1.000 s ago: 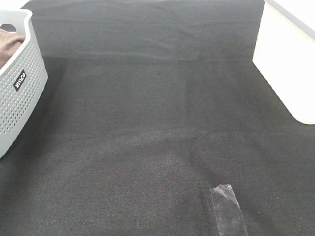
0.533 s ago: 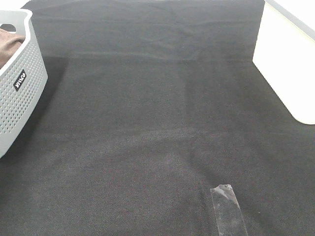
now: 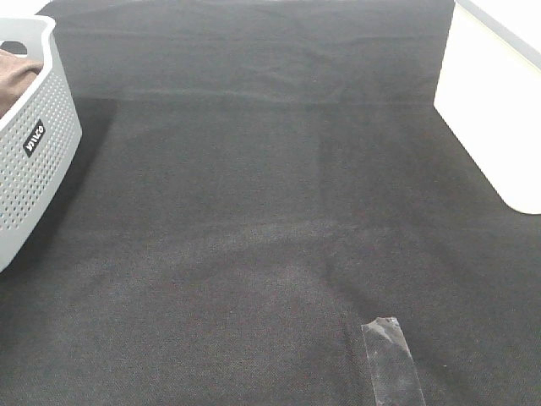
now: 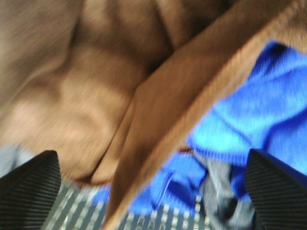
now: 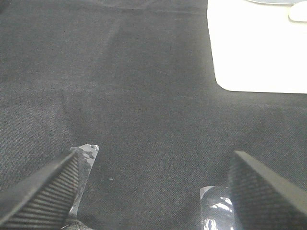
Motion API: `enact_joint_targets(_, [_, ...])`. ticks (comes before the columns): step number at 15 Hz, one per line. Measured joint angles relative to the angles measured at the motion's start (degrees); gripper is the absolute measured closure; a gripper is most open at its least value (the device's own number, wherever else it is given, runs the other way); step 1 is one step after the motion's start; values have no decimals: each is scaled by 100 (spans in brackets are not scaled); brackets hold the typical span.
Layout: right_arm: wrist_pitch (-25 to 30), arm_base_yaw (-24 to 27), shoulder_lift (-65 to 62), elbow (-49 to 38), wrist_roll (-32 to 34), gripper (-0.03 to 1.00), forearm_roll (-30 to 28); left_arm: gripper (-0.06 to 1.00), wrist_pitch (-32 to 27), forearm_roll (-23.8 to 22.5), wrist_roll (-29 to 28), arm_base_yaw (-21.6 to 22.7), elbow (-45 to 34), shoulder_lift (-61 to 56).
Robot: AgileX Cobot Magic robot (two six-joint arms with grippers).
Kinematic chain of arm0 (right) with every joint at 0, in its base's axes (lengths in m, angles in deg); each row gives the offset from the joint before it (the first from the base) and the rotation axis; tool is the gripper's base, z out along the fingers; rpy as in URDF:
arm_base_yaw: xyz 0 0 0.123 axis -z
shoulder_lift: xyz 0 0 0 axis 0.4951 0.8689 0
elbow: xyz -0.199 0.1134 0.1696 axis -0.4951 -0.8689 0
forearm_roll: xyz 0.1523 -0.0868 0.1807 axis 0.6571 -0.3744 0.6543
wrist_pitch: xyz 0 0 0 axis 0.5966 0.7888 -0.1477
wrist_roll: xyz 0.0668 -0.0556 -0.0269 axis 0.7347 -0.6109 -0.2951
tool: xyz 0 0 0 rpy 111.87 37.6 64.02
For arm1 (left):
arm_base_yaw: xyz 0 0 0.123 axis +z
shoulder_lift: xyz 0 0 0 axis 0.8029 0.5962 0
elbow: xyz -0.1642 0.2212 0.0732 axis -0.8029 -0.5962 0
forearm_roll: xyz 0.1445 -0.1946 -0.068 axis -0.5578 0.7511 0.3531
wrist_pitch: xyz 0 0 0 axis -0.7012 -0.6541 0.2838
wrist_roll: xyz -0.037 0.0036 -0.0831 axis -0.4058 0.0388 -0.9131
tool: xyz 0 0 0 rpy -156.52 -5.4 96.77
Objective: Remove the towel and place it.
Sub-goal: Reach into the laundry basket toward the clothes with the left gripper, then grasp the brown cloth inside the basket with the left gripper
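The right claw [image 5: 153, 191] hung wide open over the black-clothed bench [image 3: 254, 211], near a tape strip [image 3: 391, 364]. Farther left, the left claw [image 4: 153, 191] gaped wide (holding nothing) above the towel [image 4: 96, 96], bunched in the white basket [image 3: 38, 161] beside a blue cloth [image 4: 268, 110].

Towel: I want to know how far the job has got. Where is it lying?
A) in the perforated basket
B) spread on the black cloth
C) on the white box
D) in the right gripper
A: in the high view the brown towel shows inside the basket, and the left wrist view shows it bunched over a blue cloth.
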Motion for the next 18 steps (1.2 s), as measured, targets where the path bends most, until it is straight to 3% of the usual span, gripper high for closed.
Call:
enact_joint_targets(3, [0,0,0,0,0,19,0,3,52,23,0,17,0,166])
enact_joint_targets(6, [0,0,0,0,0,19,0,46,143,6,0,132,6,166])
enact_joint_targets(7, [0,0,0,0,0,19,0,73,189,-23,-46,183,6,166])
enact_joint_targets(8, [0,0,0,0,0,19,0,88,206,-29,-109,201,6,166])
enact_joint_targets(9, [0,0,0,0,0,19,0,94,212,-29,-172,206,6,166])
enact_joint_targets(13, [0,0,0,0,0,19,0,94,223,155,-521,206,6,160])
enact_joint_targets(18, [0,0,0,0,0,19,0,94,390,401,-1644,115,6,-413])
